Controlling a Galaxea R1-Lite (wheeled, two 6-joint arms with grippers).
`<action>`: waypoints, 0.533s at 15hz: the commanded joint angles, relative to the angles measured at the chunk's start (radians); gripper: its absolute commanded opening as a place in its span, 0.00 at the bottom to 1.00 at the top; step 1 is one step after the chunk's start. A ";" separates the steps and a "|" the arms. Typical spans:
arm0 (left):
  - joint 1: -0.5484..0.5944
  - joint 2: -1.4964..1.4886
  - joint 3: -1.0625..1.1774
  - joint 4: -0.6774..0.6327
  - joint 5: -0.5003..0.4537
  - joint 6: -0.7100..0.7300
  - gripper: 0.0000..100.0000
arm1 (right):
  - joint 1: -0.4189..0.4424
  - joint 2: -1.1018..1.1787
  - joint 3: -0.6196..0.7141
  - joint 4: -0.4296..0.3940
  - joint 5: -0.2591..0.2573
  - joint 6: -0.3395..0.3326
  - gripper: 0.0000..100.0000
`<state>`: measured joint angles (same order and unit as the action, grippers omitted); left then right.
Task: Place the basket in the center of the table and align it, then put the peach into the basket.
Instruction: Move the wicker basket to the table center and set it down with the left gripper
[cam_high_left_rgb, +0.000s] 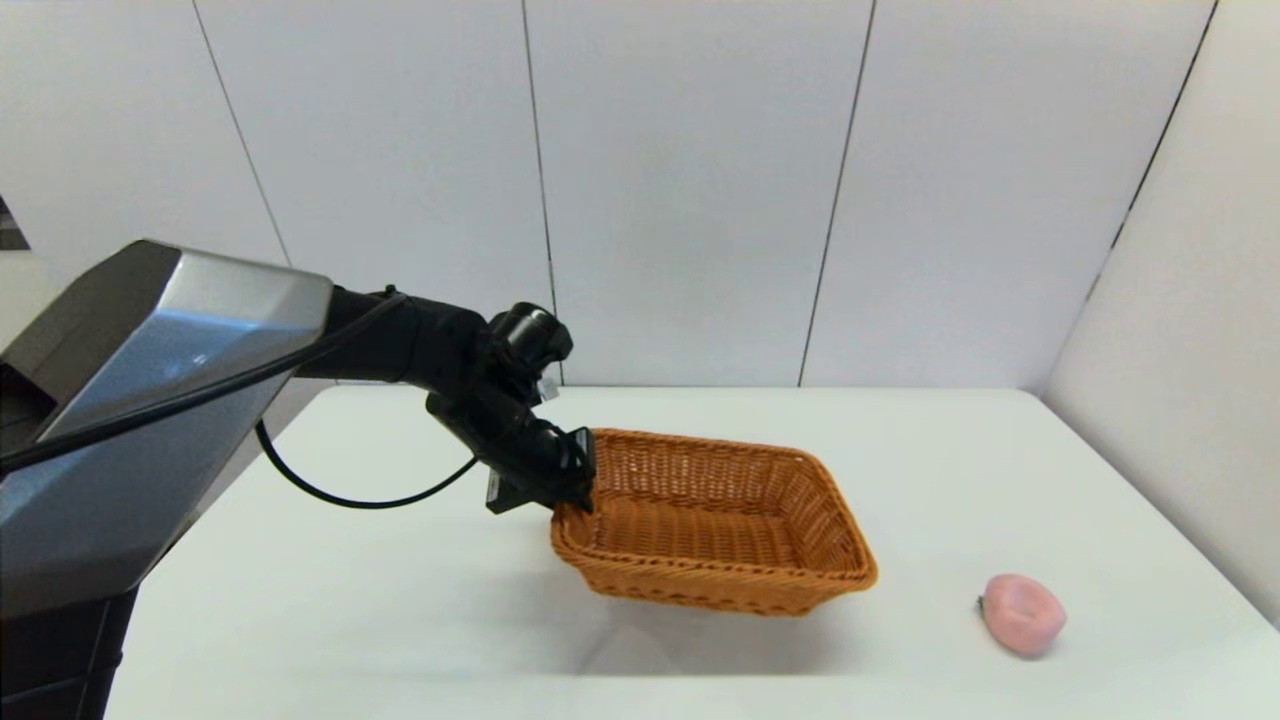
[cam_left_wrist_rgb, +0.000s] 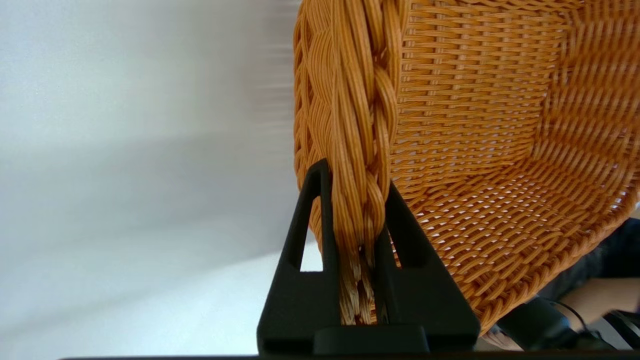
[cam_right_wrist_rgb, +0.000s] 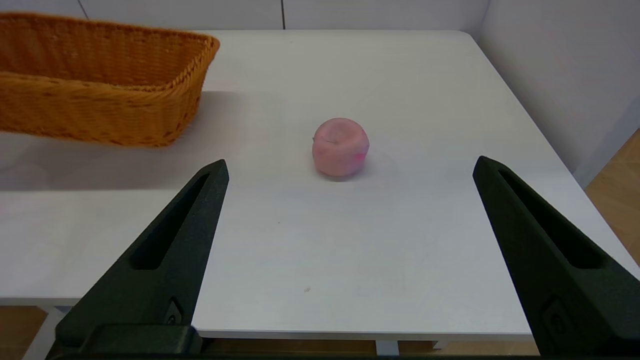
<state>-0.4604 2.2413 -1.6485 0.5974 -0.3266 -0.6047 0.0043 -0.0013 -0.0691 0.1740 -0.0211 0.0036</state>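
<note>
The orange-brown wicker basket (cam_high_left_rgb: 712, 520) hangs tilted just above the white table (cam_high_left_rgb: 420, 600), near its middle, casting a shadow beneath. My left gripper (cam_high_left_rgb: 578, 478) is shut on the braided rim at the basket's left end; in the left wrist view both black fingers (cam_left_wrist_rgb: 320, 210) pinch that rim (cam_left_wrist_rgb: 355, 150). The pink peach (cam_high_left_rgb: 1022, 613) lies on the table toward the front right. In the right wrist view my right gripper (cam_right_wrist_rgb: 350, 167) is open, held back near the front table edge, with the peach (cam_right_wrist_rgb: 340, 146) ahead between its fingers and the basket (cam_right_wrist_rgb: 100, 85) off to the side.
White wall panels (cam_high_left_rgb: 690, 180) close off the back and the right side of the table. A black cable (cam_high_left_rgb: 350, 495) loops under my left arm over the table's left part. The table's front edge (cam_right_wrist_rgb: 310, 334) lies below my right gripper.
</note>
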 joint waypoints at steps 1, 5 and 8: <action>-0.001 0.040 0.042 -0.025 0.031 -0.003 0.00 | 0.000 0.000 0.000 0.001 0.000 -0.001 1.00; 0.002 0.032 0.055 -0.041 0.034 0.003 1.00 | 0.000 0.000 0.000 0.002 0.000 -0.002 1.00; 0.025 -0.042 0.032 -0.039 0.052 0.048 1.00 | 0.000 0.000 0.000 0.001 0.000 -0.001 1.00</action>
<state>-0.4526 2.2557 -1.5970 0.5545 -0.2911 -0.5887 0.0043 -0.0013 -0.0691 0.1745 -0.0215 0.0023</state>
